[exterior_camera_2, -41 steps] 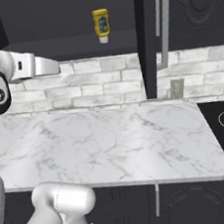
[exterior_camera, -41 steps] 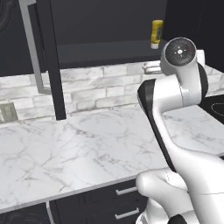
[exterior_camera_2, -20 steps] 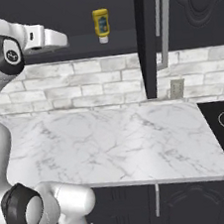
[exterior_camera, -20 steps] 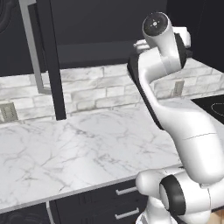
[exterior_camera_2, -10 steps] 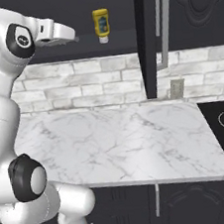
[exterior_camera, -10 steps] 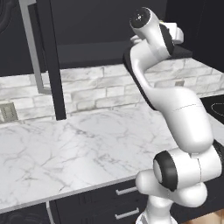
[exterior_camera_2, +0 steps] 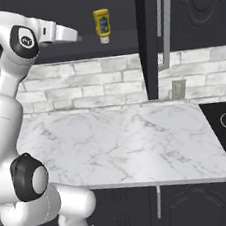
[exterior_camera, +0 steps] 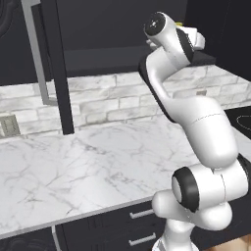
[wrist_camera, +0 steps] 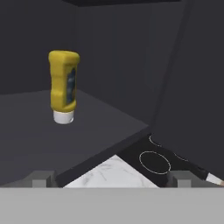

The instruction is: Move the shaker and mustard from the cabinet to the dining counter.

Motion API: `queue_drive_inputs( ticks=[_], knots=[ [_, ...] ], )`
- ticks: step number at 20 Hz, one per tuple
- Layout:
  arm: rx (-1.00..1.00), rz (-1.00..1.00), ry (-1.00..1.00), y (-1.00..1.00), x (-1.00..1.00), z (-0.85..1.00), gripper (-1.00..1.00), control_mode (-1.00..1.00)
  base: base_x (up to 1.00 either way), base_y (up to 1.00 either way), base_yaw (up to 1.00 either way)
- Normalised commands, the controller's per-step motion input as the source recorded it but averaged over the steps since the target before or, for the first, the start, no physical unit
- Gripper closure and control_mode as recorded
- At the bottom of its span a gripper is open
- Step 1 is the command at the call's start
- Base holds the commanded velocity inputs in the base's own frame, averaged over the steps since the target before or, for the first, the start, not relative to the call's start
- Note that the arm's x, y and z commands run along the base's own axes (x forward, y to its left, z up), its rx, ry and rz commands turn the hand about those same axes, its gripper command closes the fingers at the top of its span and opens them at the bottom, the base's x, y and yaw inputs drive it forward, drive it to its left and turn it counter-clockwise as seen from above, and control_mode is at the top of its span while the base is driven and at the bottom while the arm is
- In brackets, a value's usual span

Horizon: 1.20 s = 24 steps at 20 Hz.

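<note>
My fingers (wrist_camera: 112, 177) are spread wide and hold nothing; the two tips (wrist_camera: 43, 177) stand far apart at the bottom of the hand view. Just beyond them is the cabinet shelf. Farther, at about 11 o'clock, the mustard (wrist_camera: 64, 86) stands cap down on the shelf of the open cabinet (exterior_camera_2: 199, 3), well apart from my fingers.

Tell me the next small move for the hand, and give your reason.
Probably advance the hand into the cabinet and steer toward the mustard. The bottle stands cap-down on the shelf, off toward the hand view's left rather than between the finger tips, and a clear gap remains. The jaws stand wide open with nothing between them, so no opening is needed before closing in.
</note>
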Motion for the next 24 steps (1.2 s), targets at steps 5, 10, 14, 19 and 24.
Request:
queue_drive_inputs(
  ticks=[5,10,14,19,24],
  knots=[
    [0.00,0.00,0.00,-0.08,0.10,0.00,-1.00,-1.00,0.00,0.00,0.00],
    [0.00,0.00,-0.02,-0.13,0.21,0.00,-1.00,-1.00,0.00,0.00,0.00],
    [0.00,0.00,-0.01,-0.09,0.20,0.00,-1.00,-1.00,0.00,0.00,0.00],
    [0.00,0.00,0.00,-0.08,0.25,0.00,-1.00,-1.00,0.00,0.00,0.00],
    [0.00,0.00,0.00,-0.04,0.29,0.00,-1.00,-1.00,0.00,0.00,0.00]
  ],
)
